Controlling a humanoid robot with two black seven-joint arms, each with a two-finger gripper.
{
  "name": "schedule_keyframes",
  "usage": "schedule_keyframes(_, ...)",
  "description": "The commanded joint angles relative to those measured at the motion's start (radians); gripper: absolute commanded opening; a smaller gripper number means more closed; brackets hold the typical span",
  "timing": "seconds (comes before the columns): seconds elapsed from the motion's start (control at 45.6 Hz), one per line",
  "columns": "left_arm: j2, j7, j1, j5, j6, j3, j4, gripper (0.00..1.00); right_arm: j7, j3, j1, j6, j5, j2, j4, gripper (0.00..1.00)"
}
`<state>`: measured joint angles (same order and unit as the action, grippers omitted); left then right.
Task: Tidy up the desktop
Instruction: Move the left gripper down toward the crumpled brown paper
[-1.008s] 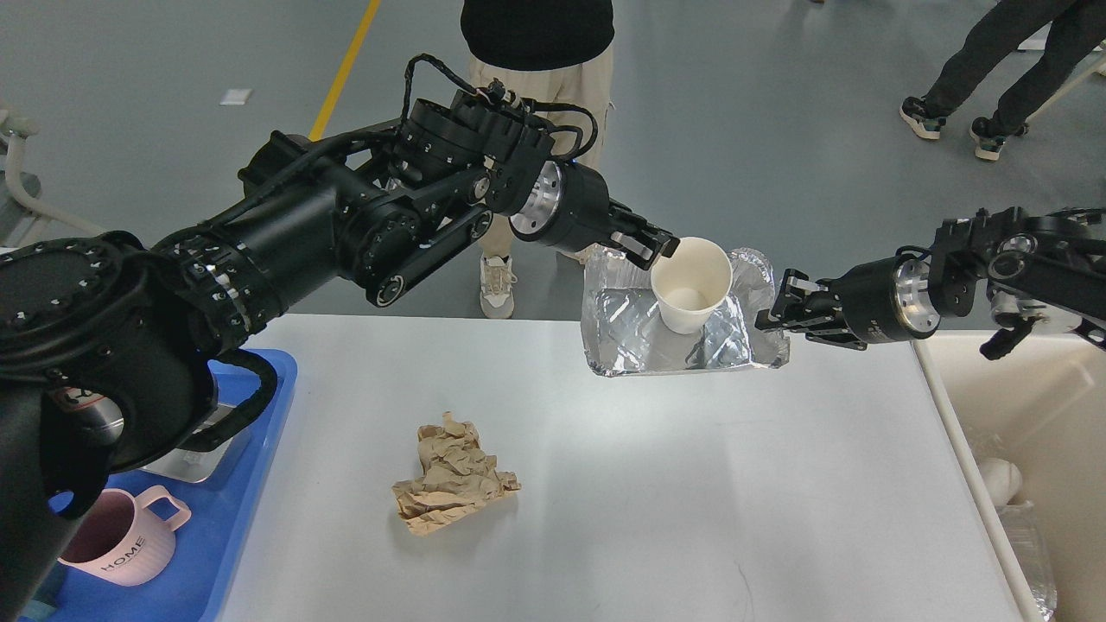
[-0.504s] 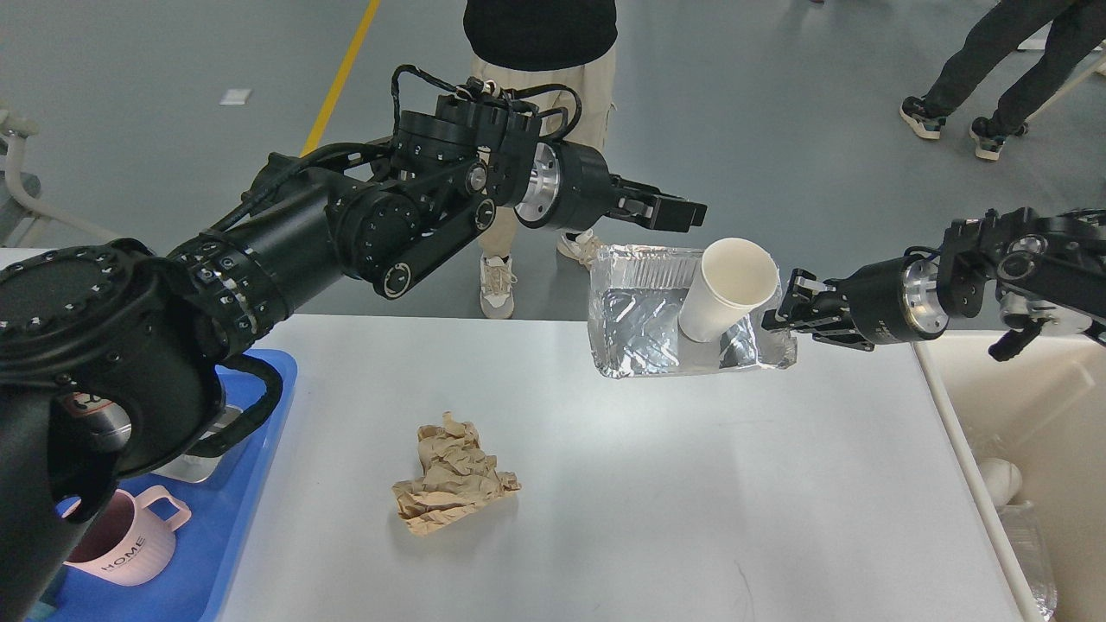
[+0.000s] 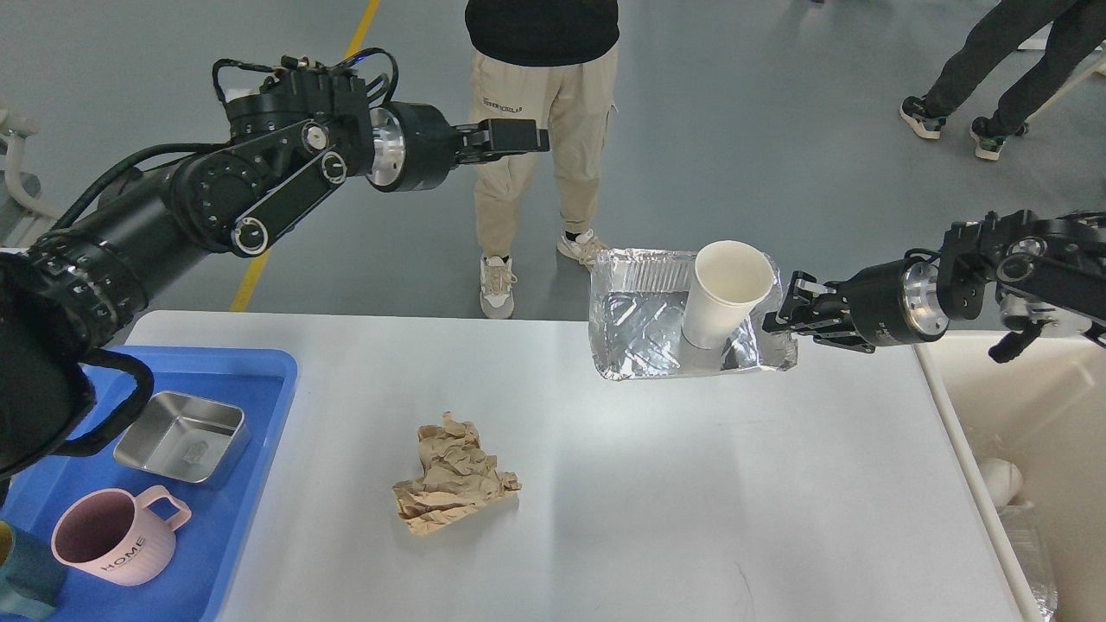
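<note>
Right jaws: the right gripper (image 3: 775, 318) is pinching the right rim of the foil tray (image 3: 644, 324), holding it above the far edge.
Left jaws: the left gripper (image 3: 518, 136) is hanging high over the floor, empty; seen edge-on, its spread cannot be told.
Hidden: the paper cup (image 3: 724, 289) is leaning in the tray, covering part of its floor and far wall.
Cut off: the cream bin (image 3: 1037, 406) is running off the right edge.
Desktop (image 3: 648, 484): white and smooth, lying below both arms, carrying crumpled brown paper (image 3: 454, 475) and the blue tray (image 3: 233, 518).
</note>
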<state>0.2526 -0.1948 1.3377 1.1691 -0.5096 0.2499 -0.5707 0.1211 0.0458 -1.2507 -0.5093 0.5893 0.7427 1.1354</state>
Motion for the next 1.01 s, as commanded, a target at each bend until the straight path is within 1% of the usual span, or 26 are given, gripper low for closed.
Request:
schedule_keyframes(0.0, 0.174, 0.005, -0.1, 0.001, -0.082, 0.003, -0.153, 0.97, 0.0, 0.0, 0.001, 0.0, 0.001, -0.003, -0.002, 0.0)
schedule_keyframes(0.066, 0.287, 0.003, -0.167, 0.003, -0.105, 0.008, -0.286, 0.97, 0.0, 0.0, 0.002, 0.0, 0.001, -0.003, -0.002, 0.0)
schedule_keyframes(0.197, 0.456, 0.005, -0.285, 0.004, -0.104, 0.057, -0.498, 0.97, 0.0, -0.001, 0.008, 0.0, 0.001, -0.008, -0.005, 0.0)
schedule_keyframes(0.285, 0.56, 0.006, -0.382, 0.004, -0.096, 0.11, -0.596, 0.97, 0.0, -0.001, 0.01, 0.0, 0.001, -0.009, -0.005, 0.0)
schedule_keyframes(0.373, 0.642, 0.009, -0.471, 0.003, -0.078, 0.199, -0.655, 0.97, 0.0, -0.001, 0.013, 0.0, 0.001, -0.009, -0.005, 0.0)
schedule_keyframes(0.438, 0.675, 0.011, -0.555, -0.002, -0.058, 0.293, -0.661, 0.97, 0.0, -0.001, 0.014, 0.0, 0.001, -0.009, -0.005, 0.0)
schedule_keyframes(0.548, 0.698, 0.021, -0.698, -0.032, -0.03, 0.475, -0.661, 0.97, 0.0, -0.003, 0.014, 0.0, 0.001, -0.009, -0.003, 0.0)
schedule_keyframes(0.614, 0.706, 0.035, -0.781, -0.084, -0.015, 0.575, -0.657, 0.97, 0.0, -0.003, 0.014, 0.0, 0.0, -0.009, -0.003, 0.0)
schedule_keyframes(0.679, 0.714, 0.052, -0.856, -0.137, 0.011, 0.647, -0.655, 0.97, 0.0, -0.001, 0.014, 0.0, 0.001, -0.009, -0.003, 0.0)
schedule_keyframes(0.745, 0.721, 0.07, -0.92, -0.164, 0.066, 0.69, -0.652, 0.97, 0.0, -0.001, 0.011, 0.0, 0.0, -0.009, -0.005, 0.0)
schedule_keyframes(0.767, 0.728, 0.072, -0.945, -0.173, 0.101, 0.703, -0.652, 0.97, 0.0, -0.001, 0.011, 0.0, 0.001, -0.009, -0.003, 0.0)
schedule_keyframes(0.92, 0.734, 0.077, -0.992, -0.261, 0.255, 0.7, -0.635, 0.97, 0.0, -0.001, 0.011, 0.0, 0.0, -0.009, -0.003, 0.0)
schedule_keyframes(0.986, 0.734, 0.075, -1.012, -0.279, 0.298, 0.698, -0.635, 0.97, 0.0, -0.001, 0.01, 0.0, 0.0, -0.009, -0.003, 0.0)
